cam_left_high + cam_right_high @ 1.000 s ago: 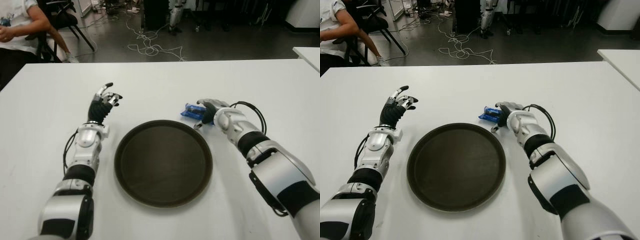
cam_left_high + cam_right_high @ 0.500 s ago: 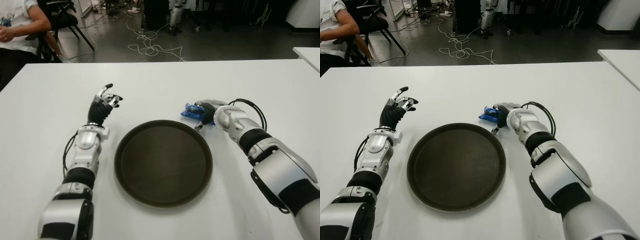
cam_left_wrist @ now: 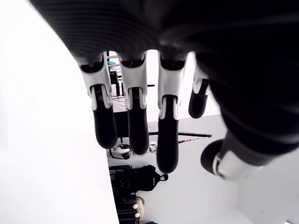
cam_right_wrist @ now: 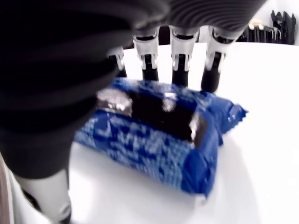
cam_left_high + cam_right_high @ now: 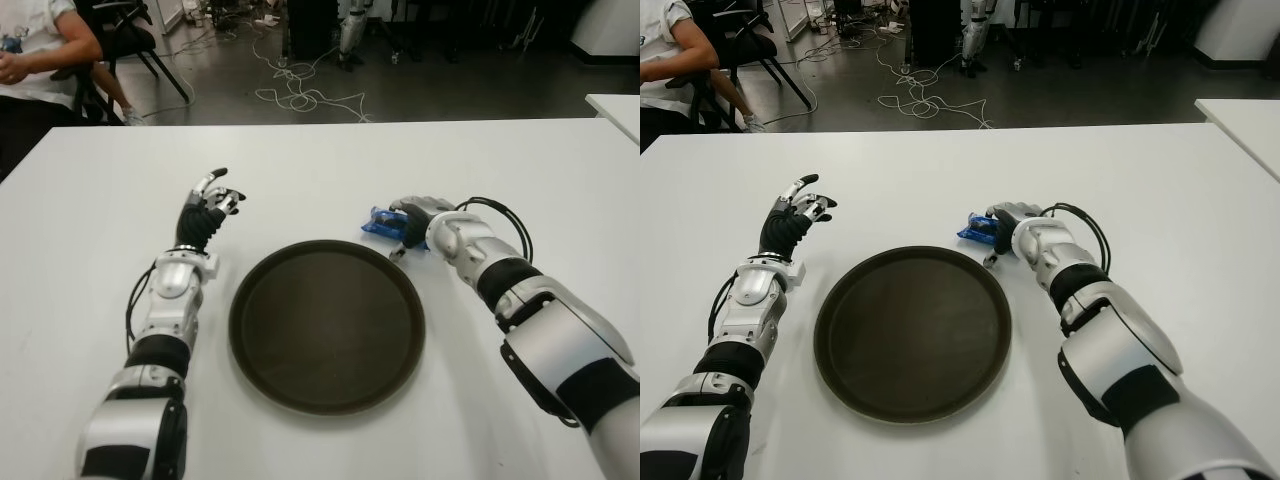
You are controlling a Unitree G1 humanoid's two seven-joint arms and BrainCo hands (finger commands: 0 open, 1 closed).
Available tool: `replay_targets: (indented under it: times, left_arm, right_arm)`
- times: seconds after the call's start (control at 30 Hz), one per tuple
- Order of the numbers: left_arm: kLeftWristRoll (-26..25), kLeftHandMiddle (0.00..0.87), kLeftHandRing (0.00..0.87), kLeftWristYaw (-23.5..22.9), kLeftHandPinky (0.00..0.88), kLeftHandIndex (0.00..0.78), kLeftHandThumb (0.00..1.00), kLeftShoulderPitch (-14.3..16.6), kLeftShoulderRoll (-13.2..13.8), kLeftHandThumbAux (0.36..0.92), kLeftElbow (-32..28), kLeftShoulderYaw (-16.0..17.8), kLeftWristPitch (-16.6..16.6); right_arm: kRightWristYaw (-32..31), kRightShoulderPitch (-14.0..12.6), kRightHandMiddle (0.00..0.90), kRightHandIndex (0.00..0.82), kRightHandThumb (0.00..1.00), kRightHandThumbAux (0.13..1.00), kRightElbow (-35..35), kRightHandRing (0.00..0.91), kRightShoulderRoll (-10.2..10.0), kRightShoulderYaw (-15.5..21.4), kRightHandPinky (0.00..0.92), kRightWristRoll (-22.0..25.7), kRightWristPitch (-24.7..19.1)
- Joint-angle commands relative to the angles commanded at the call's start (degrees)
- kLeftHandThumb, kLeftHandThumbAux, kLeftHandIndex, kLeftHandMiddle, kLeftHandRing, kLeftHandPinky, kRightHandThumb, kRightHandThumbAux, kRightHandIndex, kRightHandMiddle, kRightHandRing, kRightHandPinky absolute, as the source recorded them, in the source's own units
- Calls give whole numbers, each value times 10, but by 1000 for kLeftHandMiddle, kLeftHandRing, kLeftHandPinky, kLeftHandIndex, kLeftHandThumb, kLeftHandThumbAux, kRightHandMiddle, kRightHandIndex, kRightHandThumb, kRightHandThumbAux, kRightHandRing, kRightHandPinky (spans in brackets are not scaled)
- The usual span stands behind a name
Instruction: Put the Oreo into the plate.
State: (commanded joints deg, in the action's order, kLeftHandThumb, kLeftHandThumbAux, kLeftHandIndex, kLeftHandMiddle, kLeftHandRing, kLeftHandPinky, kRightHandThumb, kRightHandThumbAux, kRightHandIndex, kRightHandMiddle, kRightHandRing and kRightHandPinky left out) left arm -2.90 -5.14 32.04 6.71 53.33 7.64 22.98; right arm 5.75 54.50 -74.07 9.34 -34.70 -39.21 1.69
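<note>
White desk [image 5: 330, 160], cables on floor beyond: right hand [image 5: 415, 222] draped over the blue Oreo [image 5: 383, 222] pack beside the brown plate [image 5: 327, 322], fingers extended past it, grip not closed (curl fully before lifting); left hand [image 5: 205, 208] raised, spread, empty.

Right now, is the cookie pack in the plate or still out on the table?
Out. The blue cookie pack lies on the white table just beyond the plate's rim, under the right hand. The plate holds nothing.
</note>
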Motion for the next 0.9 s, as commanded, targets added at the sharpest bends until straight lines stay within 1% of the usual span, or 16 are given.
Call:
replay_targets:
  times: [0.03, 0.07, 0.1, 0.2, 0.27, 0.5, 0.9]
  left_arm:
    - [0, 463, 288, 1, 325, 172, 936, 0, 0, 630, 0, 0, 0]
    - [1, 463, 288, 1, 324, 171, 936, 0, 0, 630, 0, 0, 0]
    - [1, 463, 287, 2, 323, 171, 937, -1, 0, 630, 0, 0, 0]
    - [2, 463, 287, 2, 321, 171, 937, -2, 0, 629, -3, -1, -2]
    - [2, 463, 286, 2, 321, 167, 937, -2, 0, 630, -4, -1, -3]
    - [-5, 463, 292, 1, 328, 165, 938, -4, -3, 629, -9, 3, -4]
    - [-2, 463, 295, 1, 324, 162, 936, -4, -1, 629, -8, 1, -2]
  right_arm:
    - [10, -1, 385, 411, 507, 737, 1, 374, -2, 3, 414, 3, 0]
    - [15, -2, 422, 417, 573, 732, 1, 404, -3, 5, 447, 4, 1]
    - [24, -3, 445, 421, 615, 728, 1, 423, -4, 9, 469, 8, 2]
    - [47, -9, 516, 426, 668, 723, 3, 478, -7, 23, 523, 17, 5]
    - [58, -13, 550, 428, 681, 722, 3, 513, -8, 30, 546, 21, 7]
    - [73, -17, 613, 431, 695, 720, 5, 599, -9, 43, 603, 26, 11]
    - [88, -20, 650, 432, 698, 719, 6, 646, -7, 59, 640, 26, 13]
